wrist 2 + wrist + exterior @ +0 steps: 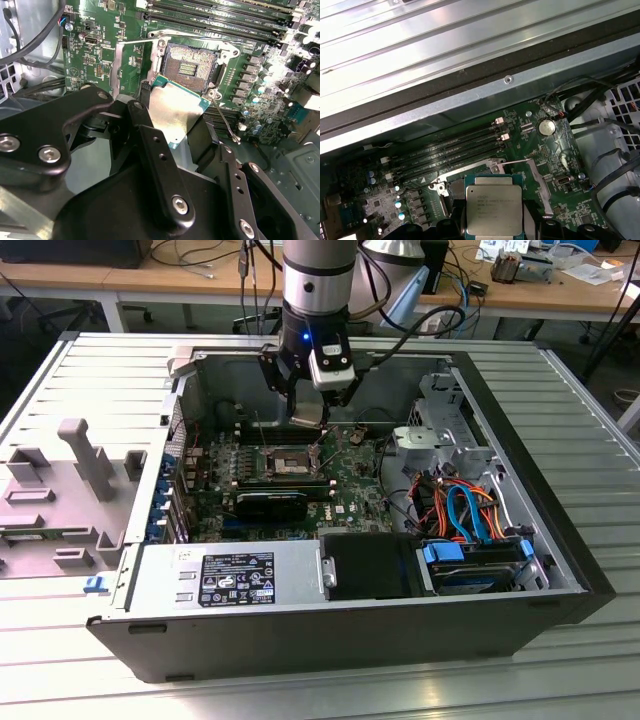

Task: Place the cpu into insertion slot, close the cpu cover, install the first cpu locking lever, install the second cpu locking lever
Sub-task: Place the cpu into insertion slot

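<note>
Item: cpu (pixel 175 102), dull silver top, green edging. It is pinched by two opposite edges in the gripper (pixel 174 120), fingers closed onto it.

Position: hanging over the insertion slot (pixel 191 67), offset toward one rim and not seated. The slot's dark centre is bare.

Adjacent: cpu cover (pixel 119 67) stands swung open at the slot's far side from the thin wire lever (pixel 225 121), which stands raised at the slot's corner.

Hazards, as judged:
- The chip looks tilted against the slot in the second wrist view. A descent in that attitude could set one corner on the rim or bend contacts in the centre.
- With the hold on edges only, a snag on the rim could skew or drop the chip.
- The raised lever may foul the chip's path.

Not determinable:
- chip underside and orientation marks
- clearance between chip and slot
- fingertip contact, masked by the gripper's linkage
- the slot's near half, covered by the chip in the first wrist view
</note>
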Controlling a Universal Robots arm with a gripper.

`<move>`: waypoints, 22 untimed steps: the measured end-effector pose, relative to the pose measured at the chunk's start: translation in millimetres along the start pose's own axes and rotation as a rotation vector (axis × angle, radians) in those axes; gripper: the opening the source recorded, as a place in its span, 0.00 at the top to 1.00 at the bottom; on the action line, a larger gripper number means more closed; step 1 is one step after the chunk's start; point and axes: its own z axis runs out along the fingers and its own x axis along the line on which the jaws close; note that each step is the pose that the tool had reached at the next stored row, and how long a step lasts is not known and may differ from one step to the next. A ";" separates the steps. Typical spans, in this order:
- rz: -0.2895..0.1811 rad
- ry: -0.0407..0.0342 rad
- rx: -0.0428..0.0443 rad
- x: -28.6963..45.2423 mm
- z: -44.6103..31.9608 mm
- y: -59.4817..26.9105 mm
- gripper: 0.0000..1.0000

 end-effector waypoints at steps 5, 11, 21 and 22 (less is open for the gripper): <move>0.002 -0.0001 0.0002 0.0 0.4 0.0 0.46; 0.007 -0.0006 0.0006 0.0 1.6 -0.1 0.46; 0.012 -0.0011 0.0011 0.0 2.8 -0.1 0.46; 0.012 -0.0011 0.0012 0.0 2.8 -0.2 0.46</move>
